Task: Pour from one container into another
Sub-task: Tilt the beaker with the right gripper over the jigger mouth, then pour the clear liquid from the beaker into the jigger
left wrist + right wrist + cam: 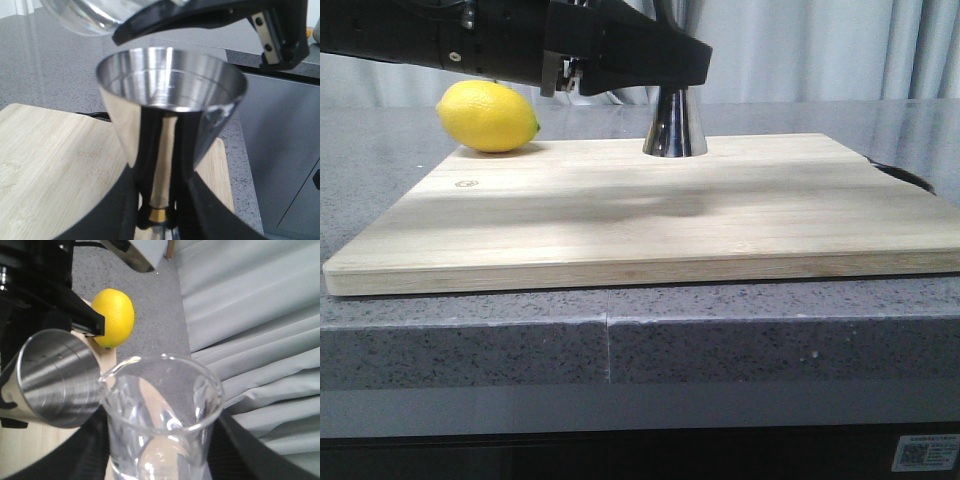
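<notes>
My left gripper (157, 212) is shut on the steel jigger (170, 100) at its gold-banded waist. The jigger is held upright above the wooden board (620, 215). In the front view only its lower cone (675, 128) shows below the black left gripper (650, 62). My right gripper (160, 452) is shut on the clear glass beaker (162, 405). The beaker is tilted, with its pouring lip right beside the jigger's rim (52, 377). In the left wrist view the beaker (82, 17) hangs just above the jigger's open mouth. I cannot tell if liquid is flowing.
A yellow lemon (487, 116) lies on the board's far left corner, and shows as the lemon (114, 317) in the right wrist view. Grey curtains (820, 50) hang behind. A dark cable (910, 178) lies at the board's right edge.
</notes>
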Robot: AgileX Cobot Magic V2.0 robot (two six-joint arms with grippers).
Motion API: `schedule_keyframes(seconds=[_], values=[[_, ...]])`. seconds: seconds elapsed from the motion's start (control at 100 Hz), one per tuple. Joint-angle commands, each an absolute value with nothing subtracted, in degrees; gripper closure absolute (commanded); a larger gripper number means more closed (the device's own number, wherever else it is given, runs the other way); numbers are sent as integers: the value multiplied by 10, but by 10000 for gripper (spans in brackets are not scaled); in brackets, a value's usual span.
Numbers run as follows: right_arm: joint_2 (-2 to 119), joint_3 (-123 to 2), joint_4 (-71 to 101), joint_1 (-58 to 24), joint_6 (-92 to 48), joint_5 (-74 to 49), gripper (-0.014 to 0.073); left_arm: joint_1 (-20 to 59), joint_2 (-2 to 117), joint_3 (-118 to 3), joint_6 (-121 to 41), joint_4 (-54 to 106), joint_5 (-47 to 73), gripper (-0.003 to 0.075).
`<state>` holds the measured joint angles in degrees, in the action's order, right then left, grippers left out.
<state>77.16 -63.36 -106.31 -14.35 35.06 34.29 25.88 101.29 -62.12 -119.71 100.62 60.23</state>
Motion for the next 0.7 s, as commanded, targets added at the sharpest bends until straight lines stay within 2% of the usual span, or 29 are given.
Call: schedule_keyframes(seconds=[0.0,0.69], values=[[748,-653,-1065,-144,340,336,399,264,987,-638,-1191,1045,634,739],[748,-653,-1065,-144,309,331,399,264,987,-638,-1190,1041,632,739]])
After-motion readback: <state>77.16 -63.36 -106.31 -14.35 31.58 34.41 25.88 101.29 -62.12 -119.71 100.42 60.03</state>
